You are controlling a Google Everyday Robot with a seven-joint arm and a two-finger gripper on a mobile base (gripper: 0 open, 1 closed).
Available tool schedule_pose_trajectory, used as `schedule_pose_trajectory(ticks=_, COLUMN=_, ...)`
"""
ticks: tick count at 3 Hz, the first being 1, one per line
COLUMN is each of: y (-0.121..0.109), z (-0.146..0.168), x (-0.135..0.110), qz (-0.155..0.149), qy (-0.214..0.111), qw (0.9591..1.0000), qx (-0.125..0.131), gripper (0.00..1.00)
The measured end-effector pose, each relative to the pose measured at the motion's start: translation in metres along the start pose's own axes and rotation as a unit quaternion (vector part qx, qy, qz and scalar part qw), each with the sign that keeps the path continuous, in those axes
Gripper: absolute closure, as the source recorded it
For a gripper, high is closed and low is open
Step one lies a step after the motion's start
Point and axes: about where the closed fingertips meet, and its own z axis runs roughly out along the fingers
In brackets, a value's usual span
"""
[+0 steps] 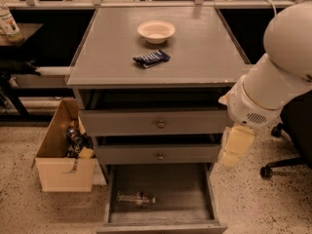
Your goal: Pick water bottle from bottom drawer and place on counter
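The water bottle (136,198) lies on its side on the grey floor of the open bottom drawer (195,199), left of centre. The counter (195,48) is the flat grey cabinet top; it holds a white bowl (156,31) and a dark blue snack packet (151,58). My gripper (235,147) hangs from the white arm (278,77) at the cabinet's right side. It points down, level with the middle drawer, above and to the right of the bottle.
Two shallower drawers with round knobs (160,124) stand partly open above the bottom drawer. A cardboard box (61,155) of items sits on the floor to the left. An office chair base (287,165) is to the right. A green-and-white labelled bottle (9,22) stands on a dark side table.
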Motion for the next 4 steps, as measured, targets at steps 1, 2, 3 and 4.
schedule_pose_trajectory(ticks=1, y=0.006, z=0.051, x=-0.013, qz=-0.039, qy=-0.014, qw=0.9988, qx=-0.026, gripper=0.0)
schedule_pose_trajectory(ticks=2, y=0.01, z=0.106, x=-0.027, qz=-0.073, qy=-0.046, qw=0.9951, qx=-0.047, gripper=0.0)
schedule_pose_trajectory(ticks=3, y=0.013, z=0.159, x=-0.048, qz=-0.09, qy=-0.088, qw=0.9892, qx=-0.076, gripper=0.0)
schedule_pose_trajectory(ticks=4, y=0.013, z=0.159, x=-0.048, qz=-0.09, qy=-0.088, qw=0.9892, qx=-0.076, gripper=0.0)
